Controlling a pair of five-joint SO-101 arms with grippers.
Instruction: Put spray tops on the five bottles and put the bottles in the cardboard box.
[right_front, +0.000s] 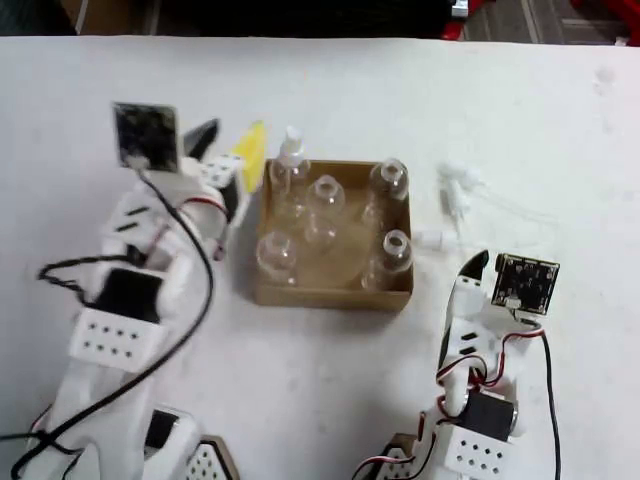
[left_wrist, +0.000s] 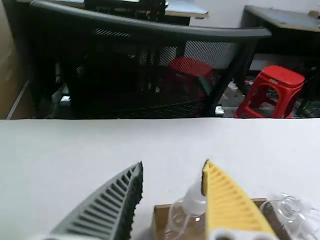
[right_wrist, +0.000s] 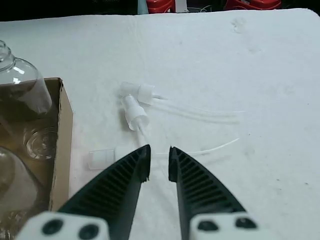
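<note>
The cardboard box (right_front: 330, 292) stands mid-table with several clear bottles upright inside. The far-left bottle (right_front: 290, 170) wears a white spray top; the others, such as one (right_front: 394, 250), have bare necks. Three loose spray tops (right_front: 455, 190) with thin tubes lie just right of the box. My left gripper (right_front: 232, 152) hangs open beside the box's far-left corner, next to the capped bottle (left_wrist: 186, 210), with nothing between its grey and yellow fingers (left_wrist: 172, 172). My right gripper (right_wrist: 158, 151) is open by a narrow gap, holding nothing, just short of the nearest spray top (right_wrist: 102, 157).
Two more spray tops (right_wrist: 137, 91) (right_wrist: 134, 115) lie a little past the right gripper. The box wall (right_wrist: 61, 140) is close beside it, with a bottle (right_wrist: 20, 87) inside. White tabletop stretches right of the tops. A chair and red stools stand beyond the table's far edge.
</note>
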